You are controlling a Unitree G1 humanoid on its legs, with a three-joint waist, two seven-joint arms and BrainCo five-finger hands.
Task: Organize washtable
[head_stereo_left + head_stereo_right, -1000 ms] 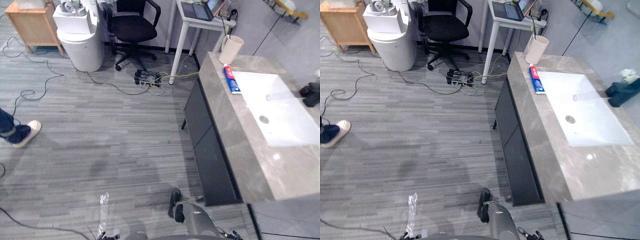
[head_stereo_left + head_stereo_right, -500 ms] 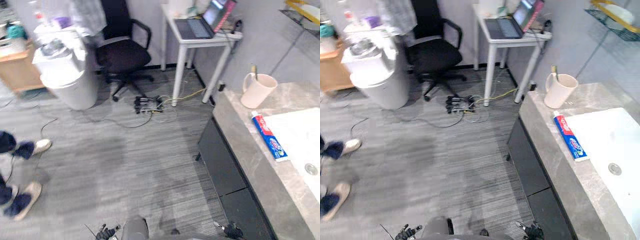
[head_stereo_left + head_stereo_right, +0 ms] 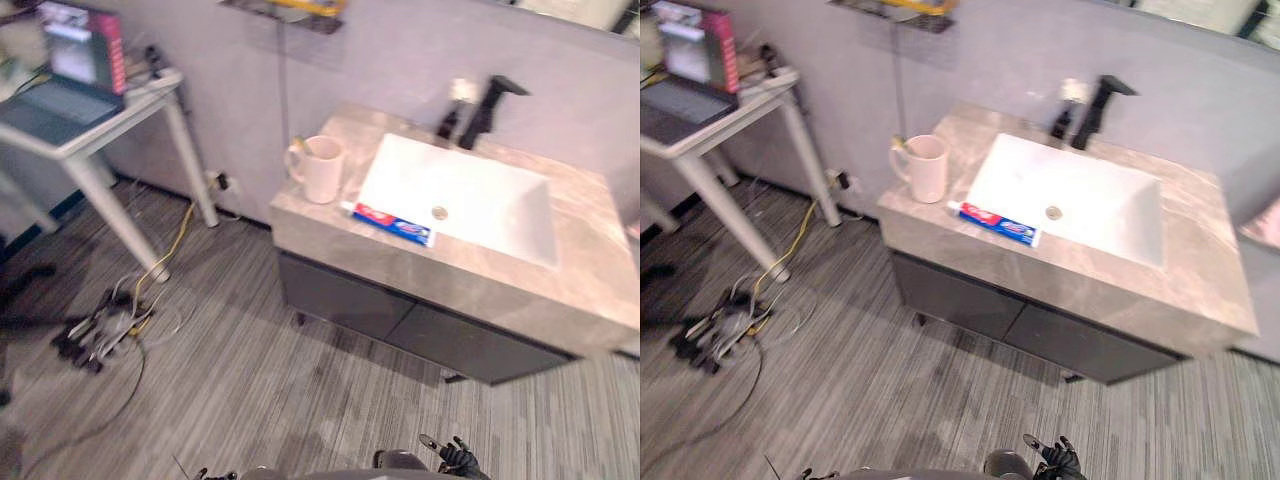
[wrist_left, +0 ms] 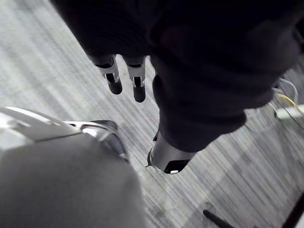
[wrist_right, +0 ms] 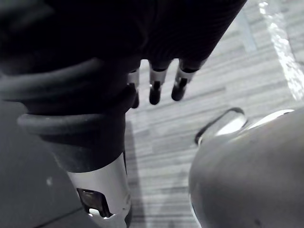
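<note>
A grey stone washtable stands against the wall ahead, with a white sink basin set in it. A black faucet rises behind the basin. On the counter's left end stands a pale mug with a thin stick in it. A red, white and blue toothpaste tube lies flat between the mug and the basin's front edge. My left hand hangs over the floor, fingers straight, holding nothing. My right hand hangs the same way, far below the counter.
Dark cabinet fronts sit under the counter. A white table with a laptop stands at the left, with a tangle of cables and a power strip on the floor beside it. A wall shelf hangs above the mug.
The camera has swung round: the washtable now lies ahead in the middle instead of at the right edge. Most of the chair, the bin and the person's feet have left the picture.
</note>
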